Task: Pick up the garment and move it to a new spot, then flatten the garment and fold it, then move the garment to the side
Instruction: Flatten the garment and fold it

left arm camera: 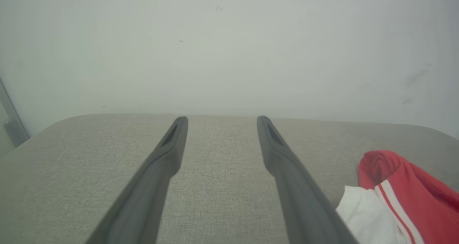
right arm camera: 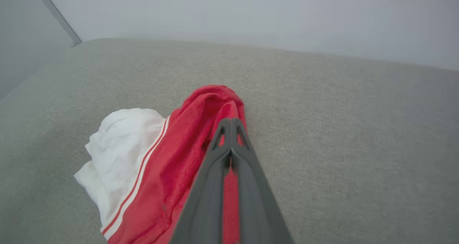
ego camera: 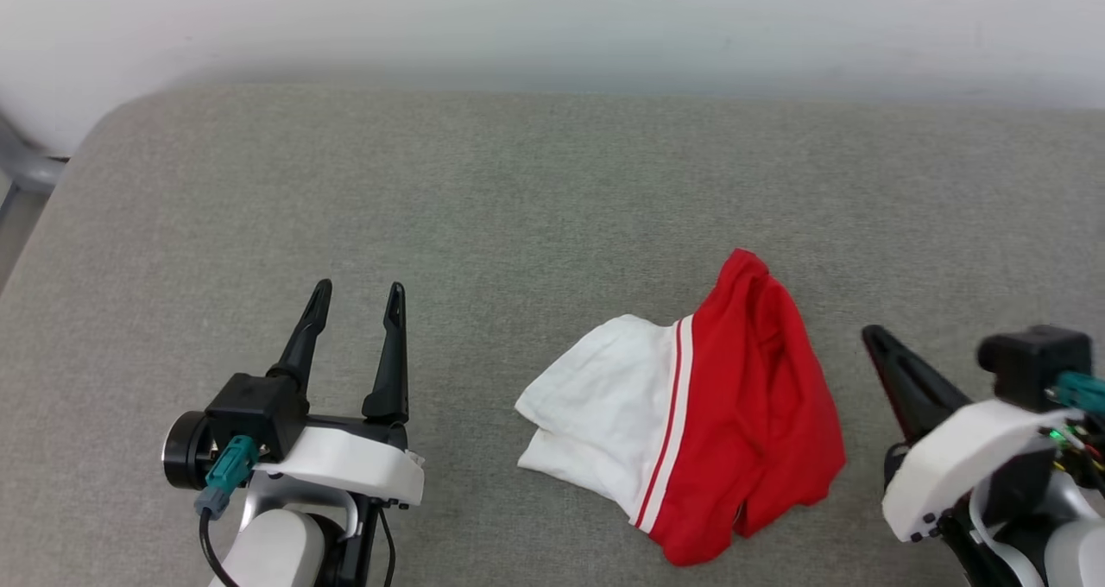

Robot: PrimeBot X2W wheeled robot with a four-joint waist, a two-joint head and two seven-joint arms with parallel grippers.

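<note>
The garment, a crumpled bright red soft-fabric shirt with a white panel and striped trim, is found lying just beside the right gripper, whose long dark fingers are pressed together on nothing; the left gripper is held spread wide and empty, well apart, over the grey woven padded surface. With those right jaws closed, the limp, layered cloth could merely be pushed and bunched rather than pinched, and if a single thin fold is caught, the heap could be dragged across the rough weave instead of lifted.
</note>
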